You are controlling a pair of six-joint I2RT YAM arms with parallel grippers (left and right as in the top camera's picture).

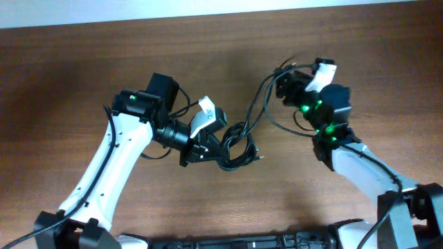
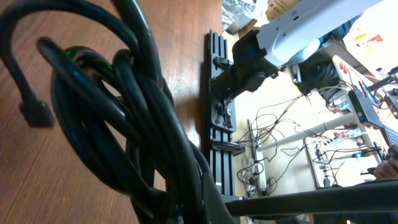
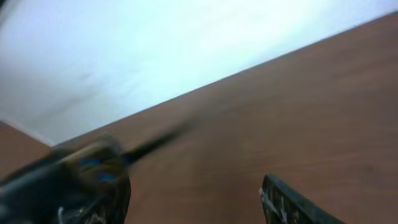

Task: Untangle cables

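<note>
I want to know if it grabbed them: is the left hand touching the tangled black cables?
Touching. The left wrist view shows the cables bunched into the left hand.

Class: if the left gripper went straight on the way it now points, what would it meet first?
The tangled cables, directly ahead of the left gripper and filling its wrist view. They look close enough to be touching, though depth is unclear.

Dark brown wood-grain table, evenly lit. White surface beyond it at 12 o'clock. Left wrist view: cluttered workbenches at 3 o'clock.
</note>
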